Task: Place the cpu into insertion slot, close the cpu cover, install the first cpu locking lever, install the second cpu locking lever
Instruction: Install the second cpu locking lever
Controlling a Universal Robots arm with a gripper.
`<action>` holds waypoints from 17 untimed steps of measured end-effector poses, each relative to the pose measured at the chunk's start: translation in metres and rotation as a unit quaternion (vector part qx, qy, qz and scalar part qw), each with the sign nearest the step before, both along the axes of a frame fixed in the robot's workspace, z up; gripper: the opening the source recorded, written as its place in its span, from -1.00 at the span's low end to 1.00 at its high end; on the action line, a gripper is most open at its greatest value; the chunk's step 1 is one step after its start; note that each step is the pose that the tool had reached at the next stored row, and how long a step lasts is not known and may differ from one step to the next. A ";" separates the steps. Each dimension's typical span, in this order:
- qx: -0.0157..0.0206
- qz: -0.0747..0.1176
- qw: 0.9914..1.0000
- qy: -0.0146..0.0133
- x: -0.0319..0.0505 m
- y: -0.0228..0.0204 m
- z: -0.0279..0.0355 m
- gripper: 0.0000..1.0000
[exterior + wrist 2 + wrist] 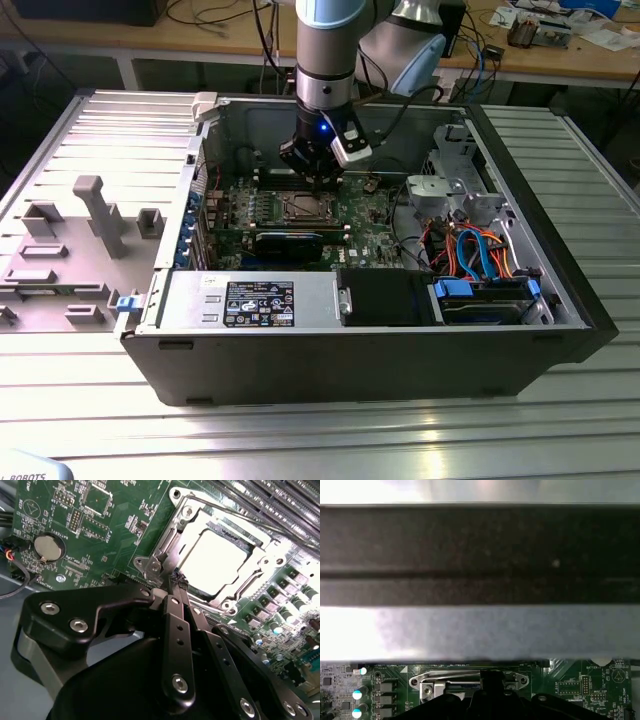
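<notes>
— How does the arm [325,60] stand?

— In the exterior view it comes down near vertical from the top edge, grey and light blue, with a small blue light lit on the wrist.

— And the pincer [318,178]?

— Black, pointing straight down. In the second wrist view the pincer [176,582] has its two slim fingers [178,625] pressed together, tips meeting with no gap between them.
</notes>
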State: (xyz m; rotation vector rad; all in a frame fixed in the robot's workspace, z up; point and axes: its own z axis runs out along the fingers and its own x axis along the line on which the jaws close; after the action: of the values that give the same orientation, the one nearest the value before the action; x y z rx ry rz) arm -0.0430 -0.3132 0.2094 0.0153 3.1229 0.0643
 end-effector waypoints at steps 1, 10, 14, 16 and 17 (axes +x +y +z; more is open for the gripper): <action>0.000 0.000 1.000 0.000 0.0000 -0.0006 0.0002 -0.79; 0.000 0.000 1.000 0.000 0.0000 -0.0033 0.0072 -0.79; 0.000 0.000 1.000 0.000 0.0000 -0.0067 0.0072 -0.79; 0.000 0.000 1.000 0.000 0.0000 -0.0072 0.0072 -0.79; 0.000 0.000 1.000 0.000 0.0000 -0.0072 0.0072 -0.79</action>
State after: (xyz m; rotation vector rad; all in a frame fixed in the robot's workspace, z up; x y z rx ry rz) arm -0.0430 -0.3203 0.2166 0.0156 3.1229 0.0645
